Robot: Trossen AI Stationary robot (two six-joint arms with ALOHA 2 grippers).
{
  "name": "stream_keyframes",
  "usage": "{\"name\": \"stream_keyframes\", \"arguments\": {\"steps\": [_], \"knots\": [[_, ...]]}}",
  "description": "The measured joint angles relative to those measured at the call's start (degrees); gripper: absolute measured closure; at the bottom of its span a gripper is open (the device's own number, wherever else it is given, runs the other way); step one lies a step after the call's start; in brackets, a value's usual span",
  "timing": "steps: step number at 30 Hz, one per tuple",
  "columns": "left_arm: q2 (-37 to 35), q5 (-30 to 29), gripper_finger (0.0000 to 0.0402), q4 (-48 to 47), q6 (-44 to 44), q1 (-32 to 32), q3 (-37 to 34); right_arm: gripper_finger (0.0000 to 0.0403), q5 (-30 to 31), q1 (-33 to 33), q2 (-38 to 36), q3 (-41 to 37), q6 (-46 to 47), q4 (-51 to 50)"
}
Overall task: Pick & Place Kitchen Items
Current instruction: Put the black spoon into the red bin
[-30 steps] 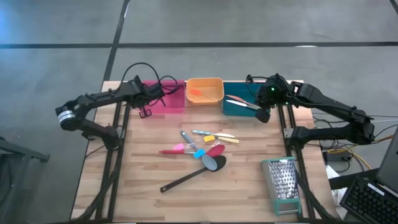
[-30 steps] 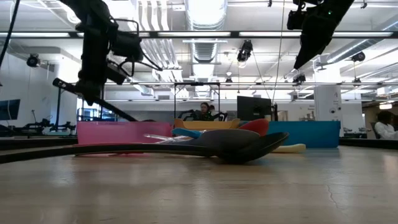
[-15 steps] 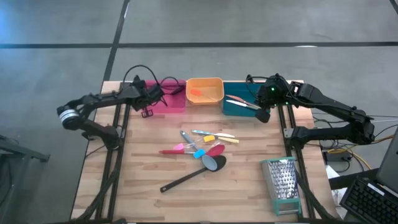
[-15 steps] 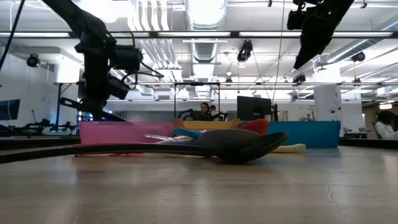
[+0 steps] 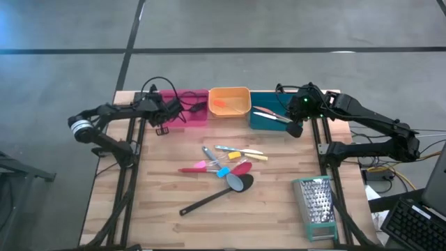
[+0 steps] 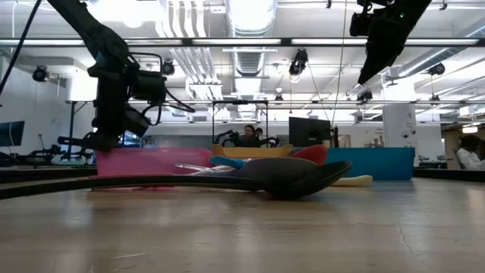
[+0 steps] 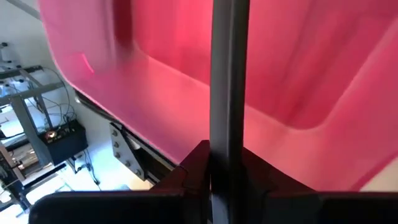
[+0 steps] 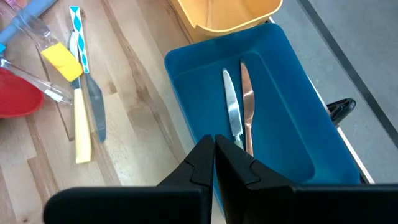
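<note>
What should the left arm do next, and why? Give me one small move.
Probably open the left gripper fully, releasing the black utensil handle. The wrist view shows the handle between the fingers, above the pink bin; the high view puts that gripper at the bin's edge. The right gripper waits shut above the teal bin.
</note>
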Motion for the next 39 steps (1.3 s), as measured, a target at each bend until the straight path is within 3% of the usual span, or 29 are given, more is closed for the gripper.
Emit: {"name": "stream_keyframes", "arguments": {"steps": [10,19,30,39], "knots": [[-0.4,0.9,0.0344,-1.5,0.2,0.0,0.7,0.0394,0.0,0.0,0.0,0.0,0.0,0.0],[-1.5,9.2,0.0289,-2.0,-3.0,0.0,2.5,0.0394,0.0,0.0,0.0,0.0,0.1,0.0],[-1.5,9.7,0.0224,-5.1,-5.9,0.0,4.6,0.0394,0.0,0.0,0.0,0.0,0.0,0.0],[-1.6,9.7,0.0209,-11.0,-7.6,0.0,10.0,0.0394,0.0,0.0,0.0,-0.1,0.0,0.0]]}}
